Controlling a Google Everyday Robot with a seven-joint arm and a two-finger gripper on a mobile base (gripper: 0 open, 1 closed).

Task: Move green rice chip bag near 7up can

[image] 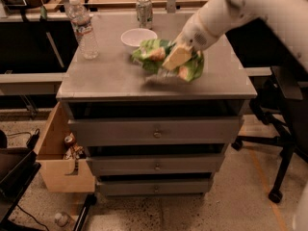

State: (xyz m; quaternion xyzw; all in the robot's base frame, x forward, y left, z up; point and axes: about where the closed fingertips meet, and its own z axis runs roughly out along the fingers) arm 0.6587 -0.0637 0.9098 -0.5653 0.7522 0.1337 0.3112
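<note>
Silvery-green and silver-topped, the small metal 7up can [143,11] stood at the grey surface's [106,76] far edge, beyond and left of the end effector [177,57]. That end effector pinched the green rice chip bag [192,69], crumpled foil, seemingly lifted just above the surface beside the white bowl [138,36].

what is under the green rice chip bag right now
Below the green rice chip bag, gripped by the claw at mid-top, only the grey cabinet top and the bag's shadow show. Whatever lies directly beneath the bag is covered.
</note>
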